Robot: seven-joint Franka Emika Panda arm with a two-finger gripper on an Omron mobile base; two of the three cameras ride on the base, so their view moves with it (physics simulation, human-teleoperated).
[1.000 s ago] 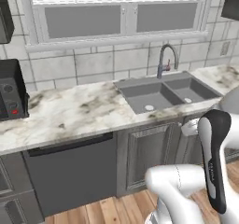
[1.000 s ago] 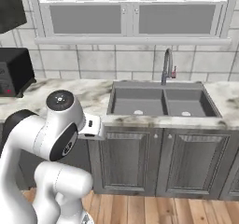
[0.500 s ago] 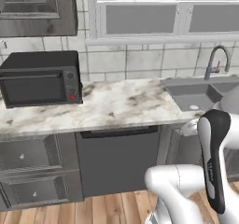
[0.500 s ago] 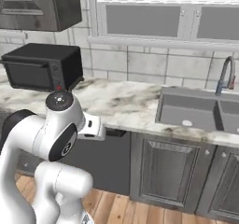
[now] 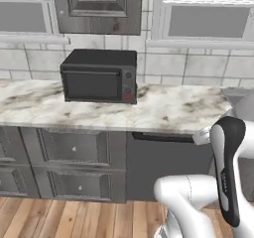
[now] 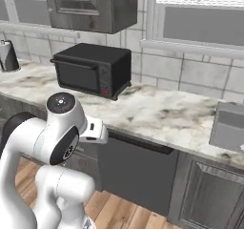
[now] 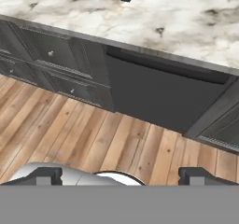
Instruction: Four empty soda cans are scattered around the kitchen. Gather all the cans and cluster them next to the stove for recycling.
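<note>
The soda cans and the stove are out of view. My gripper (image 7: 125, 175) is open, its two dark fingertips (image 7: 48, 174) wide apart with nothing between them. It points down at the wooden floor (image 7: 88, 139) in front of the dark dishwasher front (image 7: 163, 97). The white arm is folded close to the base, below the counter's edge, and its hand (image 6: 96, 130) sticks out at about counter height.
A black toaster oven (image 5: 100, 77) (image 6: 91, 69) stands on the marble counter (image 5: 168, 114) against the tiled wall. Grey drawers (image 5: 74, 150) are under it, the dishwasher (image 5: 166, 165) beside them. The sink's corner (image 6: 228, 127) is at right. A grey upright canister (image 6: 7, 56) stands far left.
The whole picture has slid right, so the camera has turned left. The sink has slid to the right edge and the toaster oven has come to the middle. The arm's pose is unchanged.
</note>
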